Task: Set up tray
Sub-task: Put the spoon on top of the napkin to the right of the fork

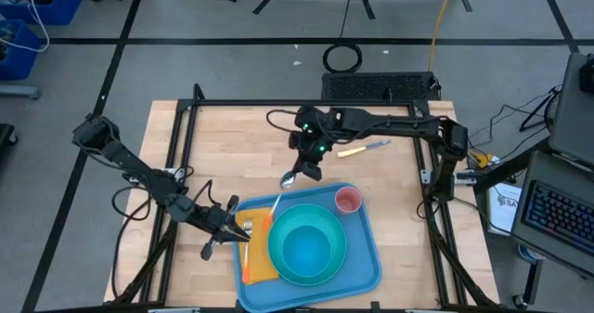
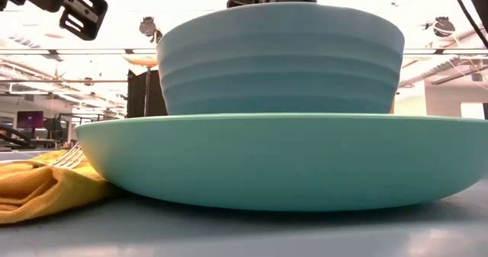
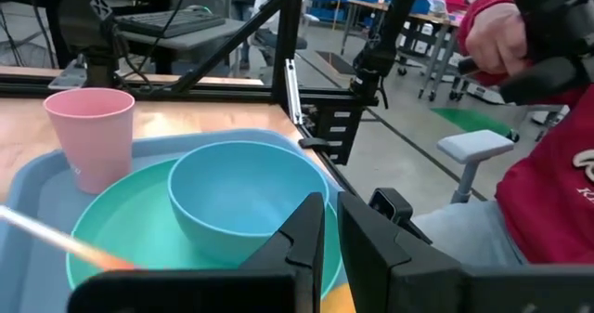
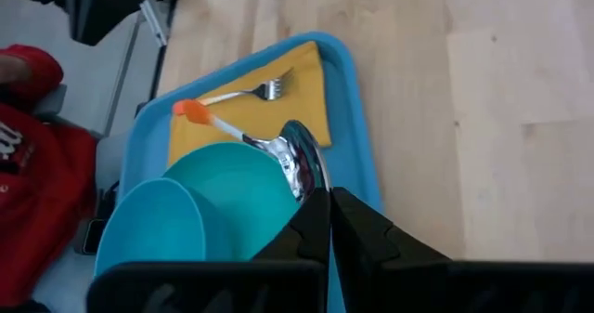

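My right gripper (image 1: 299,171) pinches a shiny metal spoon (image 4: 302,167) just beyond the big blue plastic tray's (image 1: 367,267) far rim, handle pointing trayward; left gripper (image 1: 223,226) pressed together, idle

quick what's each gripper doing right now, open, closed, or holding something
Left gripper: shut, holding nothing, beside the large blue plastic tray.
Right gripper: shut on the shiny metal spoon, above the tray's far edge.

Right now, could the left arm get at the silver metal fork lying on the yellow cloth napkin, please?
Probably yes. The left claw hangs just beside the fork, which lies bare atop the napkin at the blue plastic tray's edge; nothing stands between.
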